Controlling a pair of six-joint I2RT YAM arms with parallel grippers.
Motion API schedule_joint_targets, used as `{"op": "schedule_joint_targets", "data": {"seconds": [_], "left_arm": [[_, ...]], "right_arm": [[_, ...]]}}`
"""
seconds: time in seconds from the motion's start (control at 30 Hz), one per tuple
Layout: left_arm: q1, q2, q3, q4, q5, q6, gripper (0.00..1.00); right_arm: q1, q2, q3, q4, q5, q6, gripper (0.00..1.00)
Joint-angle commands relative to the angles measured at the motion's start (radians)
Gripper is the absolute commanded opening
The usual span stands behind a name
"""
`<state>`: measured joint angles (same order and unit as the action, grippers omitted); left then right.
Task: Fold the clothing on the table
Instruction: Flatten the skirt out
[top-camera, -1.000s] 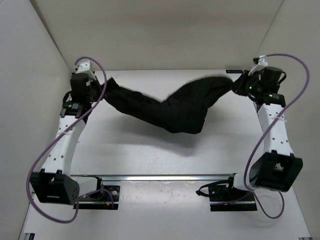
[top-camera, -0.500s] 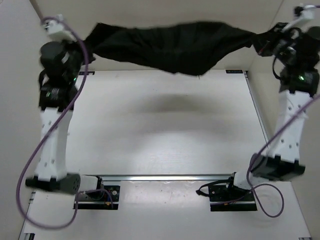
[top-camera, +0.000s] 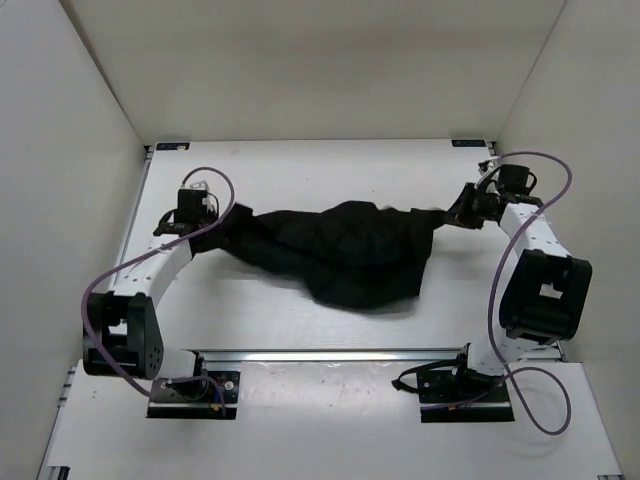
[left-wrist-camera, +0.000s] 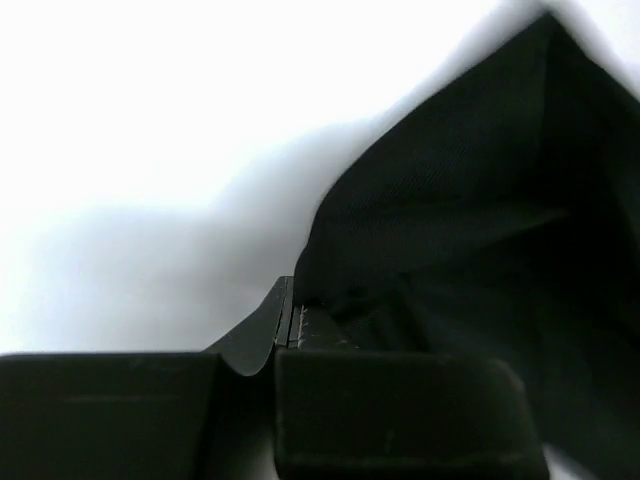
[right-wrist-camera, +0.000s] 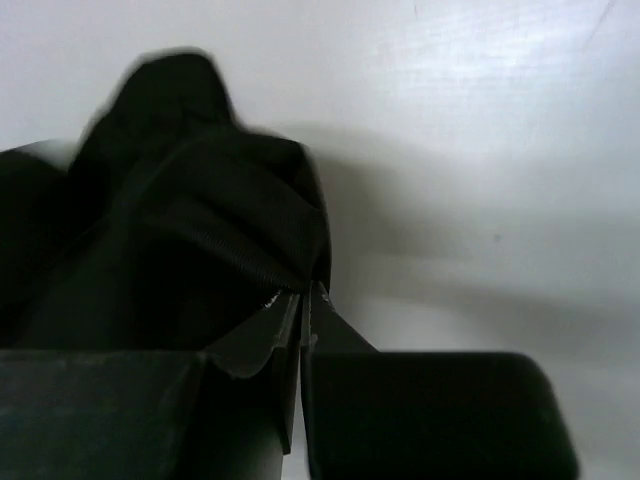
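The black clothing (top-camera: 340, 250) lies stretched across the middle of the white table (top-camera: 300, 170), bunched and sagging toward the near side. My left gripper (top-camera: 216, 222) is shut on its left end, low over the tabletop. My right gripper (top-camera: 458, 213) is shut on its right end, also low. In the left wrist view the shut left gripper (left-wrist-camera: 288, 300) pinches the clothing (left-wrist-camera: 470, 250) at its edge. In the right wrist view a ribbed hem of the clothing (right-wrist-camera: 190, 230) runs into the closed tips of the right gripper (right-wrist-camera: 303, 292).
White walls (top-camera: 60, 150) enclose the table on the left, far and right sides. A silver metal rail (top-camera: 330, 354) runs along the near edge, with both arm bases (top-camera: 190, 390) bolted on its near side. Purple cables (top-camera: 520, 300) loop beside each arm.
Half a second ago both arms held the clothing high and taut above the far edge. They have since swung down and toward the near side, laying it on the table.
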<state>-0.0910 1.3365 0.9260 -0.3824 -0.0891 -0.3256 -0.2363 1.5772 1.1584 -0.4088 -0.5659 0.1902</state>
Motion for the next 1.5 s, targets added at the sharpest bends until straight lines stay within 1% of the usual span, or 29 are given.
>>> {"op": "schedule_joint_targets", "data": {"seconds": [0.0, 0.03, 0.1, 0.13, 0.23, 0.27, 0.3, 0.4, 0.47, 0.53, 0.6, 0.63, 0.7, 0.77, 0.8, 0.87, 0.9, 0.93, 1.03, 1.1, 1.13, 1.2, 1.23, 1.27, 1.3, 1.33, 1.4, 1.43, 1.47], "left_arm": [[0.050, -0.114, 0.077, 0.016, 0.019, -0.020, 0.00], [0.053, -0.106, 0.091, 0.019, 0.011, -0.017, 0.00], [0.050, -0.108, 0.184, 0.013, -0.009, -0.006, 0.00], [0.053, -0.097, 0.212, 0.007, 0.006, -0.013, 0.00], [0.045, -0.102, 0.385, -0.024, -0.012, -0.006, 0.00], [0.037, -0.108, 0.414, -0.036, -0.014, 0.000, 0.00], [0.033, -0.106, 0.477, -0.044, -0.015, 0.005, 0.00], [0.025, -0.135, 0.615, -0.087, -0.046, 0.025, 0.00], [0.025, -0.183, 0.684, -0.105, -0.066, 0.034, 0.00], [0.020, -0.213, 0.732, -0.113, -0.124, 0.051, 0.00], [0.007, -0.226, 0.757, -0.141, -0.164, 0.074, 0.00], [0.001, -0.229, 0.729, -0.142, -0.178, 0.080, 0.00], [0.014, -0.226, 0.650, -0.138, -0.164, 0.076, 0.00], [0.005, -0.227, 0.511, -0.125, -0.114, 0.047, 0.00], [-0.007, -0.234, 0.467, -0.113, -0.097, 0.042, 0.00], [-0.027, -0.256, 0.299, -0.092, -0.007, 0.002, 0.00], [-0.024, -0.254, 0.269, -0.085, 0.021, -0.004, 0.00], [-0.035, -0.260, 0.204, -0.084, 0.053, -0.022, 0.00], [-0.064, -0.275, 0.145, -0.099, 0.109, -0.027, 0.00], [-0.070, -0.283, 0.186, -0.118, 0.130, -0.036, 0.00], [-0.066, -0.305, 0.227, -0.119, 0.132, -0.038, 0.00], [-0.049, -0.325, 0.362, -0.121, 0.134, -0.044, 0.00], [-0.032, -0.323, 0.413, -0.121, 0.134, -0.047, 0.00], [-0.030, -0.301, 0.526, -0.151, 0.120, -0.041, 0.00], [-0.044, -0.290, 0.642, -0.179, 0.098, -0.026, 0.00], [-0.053, -0.266, 0.698, -0.187, 0.091, -0.009, 0.00], [-0.044, -0.228, 0.889, -0.199, 0.062, -0.015, 0.00], [-0.038, -0.208, 0.969, -0.210, 0.039, -0.023, 0.00], [-0.035, -0.177, 1.011, -0.201, 0.008, -0.018, 0.00]], "right_arm": [[-0.020, -0.125, 0.135, 0.021, 0.012, -0.025, 0.00], [-0.035, -0.117, 0.179, 0.015, 0.002, -0.028, 0.00], [-0.057, -0.109, 0.237, -0.019, -0.005, -0.031, 0.00], [-0.061, -0.123, 0.277, -0.025, -0.002, -0.028, 0.00], [-0.061, -0.152, 0.381, -0.053, -0.002, -0.032, 0.00], [-0.058, -0.155, 0.429, -0.059, -0.011, -0.025, 0.00], [-0.060, -0.164, 0.484, -0.079, -0.015, -0.029, 0.00], [-0.055, -0.204, 0.584, -0.073, -0.035, -0.026, 0.00], [-0.058, -0.230, 0.627, -0.073, -0.046, -0.015, 0.00], [-0.048, -0.256, 0.647, -0.077, -0.051, -0.003, 0.00], [-0.049, -0.281, 0.634, -0.058, -0.054, -0.002, 0.00], [-0.040, -0.279, 0.617, -0.045, -0.057, -0.001, 0.00], [-0.052, -0.261, 0.511, -0.021, -0.070, 0.017, 0.00], [-0.055, -0.258, 0.390, 0.023, -0.084, 0.028, 0.01], [-0.045, -0.260, 0.303, 0.033, -0.091, 0.014, 0.00], [-0.019, -0.263, 0.175, 0.053, -0.062, -0.015, 0.00], [0.003, -0.266, 0.123, 0.044, -0.024, -0.044, 0.00], [0.012, -0.261, 0.080, 0.018, -0.003, -0.069, 0.00], [0.060, -0.250, 0.034, -0.044, 0.008, -0.106, 0.00], [0.074, -0.264, 0.067, -0.065, -0.026, -0.115, 0.00], [0.081, -0.281, 0.105, -0.058, -0.058, -0.123, 0.00], [0.098, -0.306, 0.211, -0.076, -0.057, -0.115, 0.00], [0.097, -0.313, 0.303, -0.085, -0.060, -0.104, 0.00], [0.098, -0.306, 0.407, -0.105, -0.075, -0.092, 0.00], [0.097, -0.298, 0.455, -0.116, -0.078, -0.087, 0.00], [0.106, -0.302, 0.556, -0.119, -0.074, -0.081, 0.00], [0.117, -0.281, 0.699, -0.108, -0.068, -0.051, 0.01], [0.112, -0.272, 0.718, -0.096, -0.063, -0.041, 0.00], [0.092, -0.266, 0.727, -0.073, -0.077, -0.019, 0.01]]}}
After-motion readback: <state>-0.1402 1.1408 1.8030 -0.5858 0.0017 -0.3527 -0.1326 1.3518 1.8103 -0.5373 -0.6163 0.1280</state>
